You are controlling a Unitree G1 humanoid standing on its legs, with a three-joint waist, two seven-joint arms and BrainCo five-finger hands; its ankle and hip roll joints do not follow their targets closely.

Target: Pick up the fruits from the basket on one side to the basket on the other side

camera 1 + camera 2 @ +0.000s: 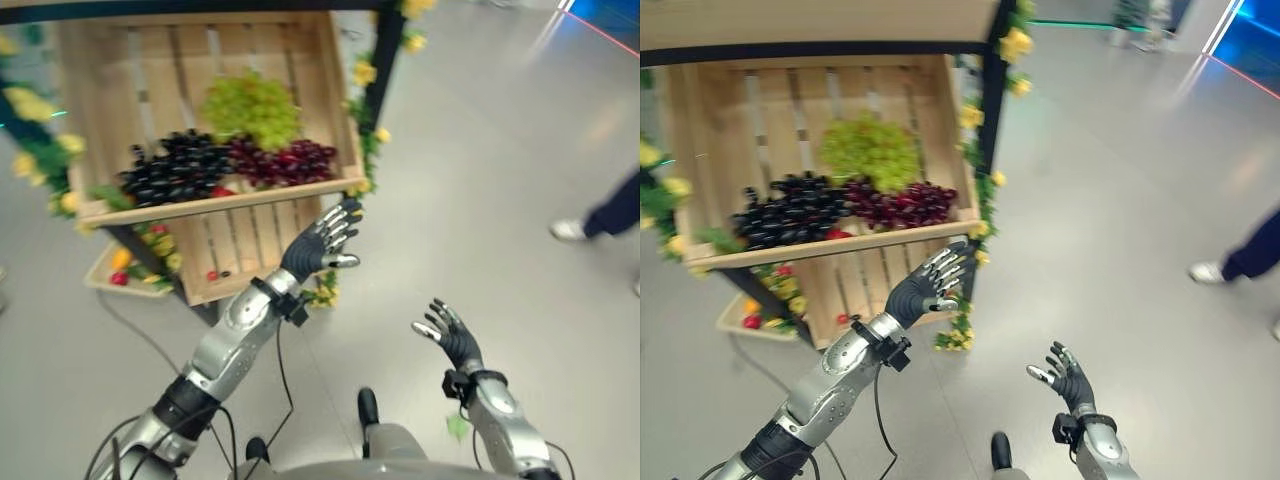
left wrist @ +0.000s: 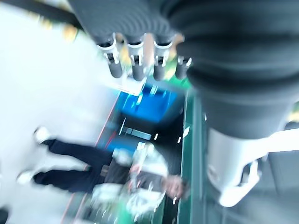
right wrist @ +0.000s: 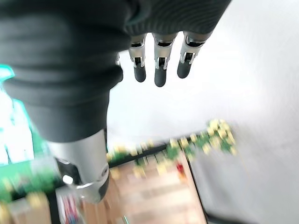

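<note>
A tilted wooden crate (image 1: 110,80) on a stand holds green grapes (image 1: 252,105), dark purple grapes (image 1: 175,165) and red grapes (image 1: 285,160). My left hand (image 1: 318,245) is raised just below the crate's front right corner, fingers straight, holding nothing. My right hand (image 1: 452,335) hangs lower over the bare floor, well right of the crate, fingers relaxed and empty. In the left wrist view the fingers (image 2: 135,65) stick out straight; the right wrist view shows straight fingers (image 3: 159,70) too.
A lower wooden crate (image 1: 235,245) sits beneath the upper one, with a low tray of small fruits (image 1: 120,270) on the floor at its left. Yellow flowers (image 1: 365,75) trim the dark stand. A person's leg and white shoe (image 1: 575,228) stand at the right.
</note>
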